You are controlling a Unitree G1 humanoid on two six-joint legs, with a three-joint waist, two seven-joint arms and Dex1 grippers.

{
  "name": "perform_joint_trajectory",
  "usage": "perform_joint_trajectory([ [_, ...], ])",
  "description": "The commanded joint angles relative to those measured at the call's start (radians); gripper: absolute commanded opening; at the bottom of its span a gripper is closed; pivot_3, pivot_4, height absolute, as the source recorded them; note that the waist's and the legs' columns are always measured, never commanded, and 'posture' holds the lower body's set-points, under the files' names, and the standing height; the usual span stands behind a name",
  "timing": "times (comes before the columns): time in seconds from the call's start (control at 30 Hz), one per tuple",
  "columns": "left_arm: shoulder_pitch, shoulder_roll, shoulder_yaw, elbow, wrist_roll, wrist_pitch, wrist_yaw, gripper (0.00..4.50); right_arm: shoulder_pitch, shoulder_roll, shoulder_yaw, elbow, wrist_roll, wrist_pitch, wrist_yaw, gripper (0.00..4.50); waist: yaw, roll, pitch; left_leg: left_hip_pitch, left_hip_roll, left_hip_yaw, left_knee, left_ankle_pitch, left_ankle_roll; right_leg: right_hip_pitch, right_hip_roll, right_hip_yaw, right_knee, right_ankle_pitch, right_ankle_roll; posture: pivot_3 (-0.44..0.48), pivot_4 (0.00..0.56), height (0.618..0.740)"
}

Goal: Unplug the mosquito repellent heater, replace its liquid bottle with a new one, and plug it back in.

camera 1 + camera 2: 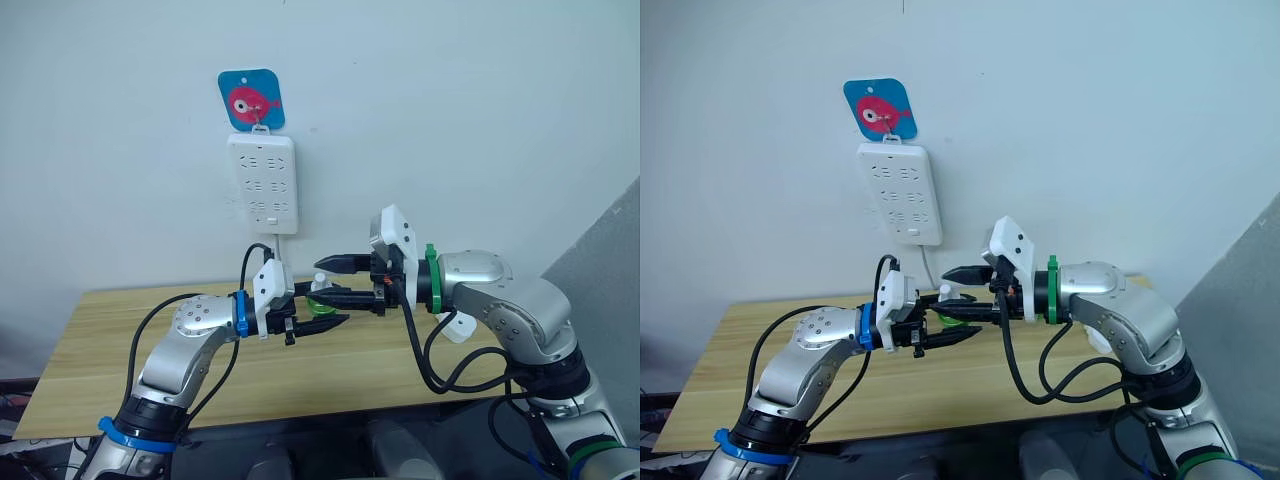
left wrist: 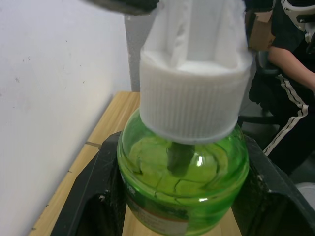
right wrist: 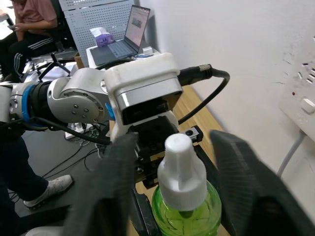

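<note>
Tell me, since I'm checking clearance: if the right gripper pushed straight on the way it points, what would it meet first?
Probably the white cap of the green bottle held in the left gripper; it sits between the right gripper's open fingers. Beyond comes the left wrist housing.

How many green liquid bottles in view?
1. The green bottle sits between the left gripper's fingers, above the table; right gripper straddles its cap. Others may be hidden.
</note>
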Motion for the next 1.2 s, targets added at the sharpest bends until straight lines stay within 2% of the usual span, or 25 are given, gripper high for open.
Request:
perform_joint_trajectory([
  [0.03,0.000,0.005,0.005,-0.035,0.002,-0.017,-0.003,2.27,-0.031,-0.003,0.005,-0.011,0.007,-0.019,0.021,0.92,0.000,0.000,0.000,0.000,0.000,0.000,0.000,0.000,0.000,0.000,0.000,0.000,0.000,0.000,0.000,-0.162,0.049,0.710],
  [0.1,0.005,0.007,0.001,-0.039,-0.001,-0.013,-0.007,2.27,-0.036,-0.003,0.002,-0.015,0.002,-0.033,0.022,0.24,0.000,0.000,0.000,0.000,0.000,0.000,0.000,0.000,0.000,0.000,0.000,0.000,0.000,0.000,0.000,-0.162,0.049,0.710],
  [0.23,0.005,0.004,0.001,-0.038,-0.003,-0.007,-0.002,2.27,-0.061,0.000,-0.023,-0.028,0.008,-0.057,0.023,0.24,0.000,0.000,0.000,0.000,0.000,0.000,0.000,0.000,0.000,0.000,0.000,0.000,0.000,0.000,0.000,-0.172,0.054,0.710],
  [0.5,0.011,0.010,0.010,-0.014,0.005,-0.007,0.008,2.27,-0.102,-0.026,-0.169,-0.053,0.092,-0.025,-0.023,0.24,0.000,0.000,0.000,0.000,0.000,0.000,0.000,0.000,0.000,0.000,0.000,0.000,0.000,0.000,0.000,-0.172,0.060,0.710],
  [0.6,0.028,0.022,0.039,0.030,0.010,-0.005,0.026,2.27,-0.015,-0.084,-0.200,-0.070,0.062,-0.035,-0.052,0.24,0.002,0.000,0.000,0.000,0.000,0.000,0.000,0.000,0.000,0.000,0.000,0.000,-0.001,0.000,0.000,-0.181,0.071,0.710],
  [0.67,0.047,0.045,0.054,0.053,0.015,-0.009,0.019,2.27,0.129,-0.099,-0.170,-0.044,-0.059,-0.151,-0.099,0.24,0.002,-0.001,-0.001,0.000,0.000,0.001,0.000,0.000,0.000,0.000,0.000,0.000,-0.001,0.000,0.000,-0.187,0.079,0.710],
  [0.77,0.073,0.080,0.055,0.066,0.030,-0.031,-0.004,2.27,0.299,-0.093,-0.097,0.071,-0.313,-0.436,-0.194,0.24,0.001,0.000,-0.001,0.000,0.000,0.002,-0.001,-0.001,0.001,-0.001,0.000,0.001,-0.001,0.000,0.000,-0.185,0.086,0.710],
  [0.9,0.106,0.107,0.064,0.061,0.038,-0.039,-0.013,2.27,0.427,-0.007,-0.079,0.239,-0.475,-0.662,-0.330,0.24,-0.002,0.002,0.001,0.001,0.001,0.005,-0.002,-0.001,0.001,-0.001,0.000,0.004,-0.001,0.000,0.000,-0.177,0.094,0.710],
  [1.03,0.132,0.127,0.071,0.042,0.036,-0.041,-0.015,2.27,0.442,0.082,-0.086,0.448,-0.533,-0.772,-0.405,0.24,-0.001,0.003,0.001,0.001,0.001,0.005,-0.002,-0.001,0.001,-0.001,0.000,0.004,-0.001,0.000,0.000,-0.159,0.100,0.710],
  [1.2,0.160,0.144,0.083,0.002,0.027,-0.019,-0.008,2.27,0.369,0.149,-0.112,0.709,-0.567,-0.892,-0.459,0.24,0.004,0.004,0.003,0.001,0.001,0.005,-0.002,-0.001,0.001,-0.001,0.000,0.004,-0.001,0.000,0.000,-0.150,0.112,0.710],
])
